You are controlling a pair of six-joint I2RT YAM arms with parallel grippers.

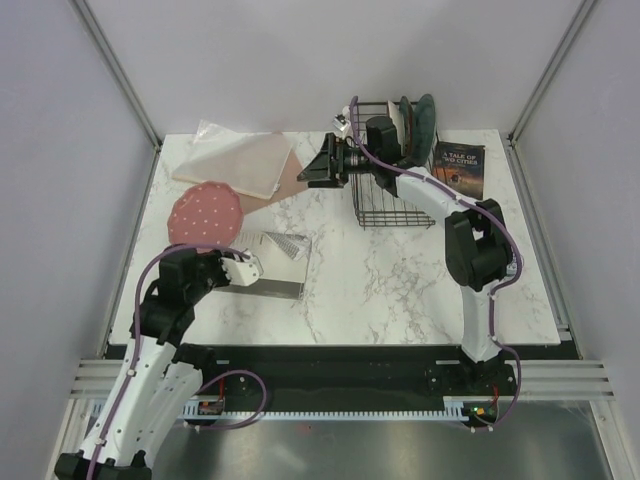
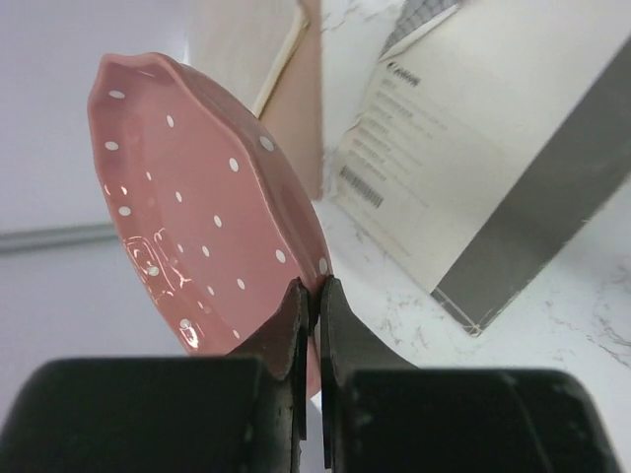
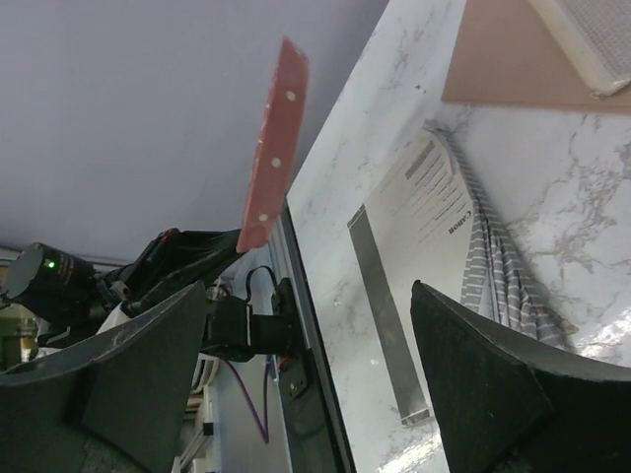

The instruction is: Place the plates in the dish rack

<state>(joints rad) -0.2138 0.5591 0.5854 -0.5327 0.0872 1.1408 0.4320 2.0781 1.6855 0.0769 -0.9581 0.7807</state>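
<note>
The pink speckled plate (image 1: 205, 213) hangs over the left part of the counter (image 1: 400, 290), lifted clear of the marble and lying roughly level, its spotted face turned up. From the right wrist it shows edge-on as a thin red strip (image 3: 271, 148), running about parallel to the counter's surface. The left fingers (image 2: 296, 335) are pinched tight on its scalloped rim at the side nearest the arm, with the rest of the plate (image 2: 197, 197) reaching away from them, toward the far left corner.

The dish rack (image 1: 390, 205) sits at the far right of the counter, its long side running away from the arms in the top view. A teal plate (image 1: 427, 120) stands on edge at the rack's far right, its face turned sideways, and a whitish plate (image 1: 407, 118) stands just beside it on the left.

The right fingers (image 1: 318, 170) are out to the left of the rack, spread wide with nothing between them (image 3: 128, 374), and point toward the pink plate.

A book (image 1: 458, 168) lies just to the right of the rack. A pinkish-brown sheet (image 1: 292, 172) lies at the far left, and nearer the arms a white printed card (image 1: 275, 275) rests on the counter with a striped cloth (image 1: 287, 245) at its far edge
</note>
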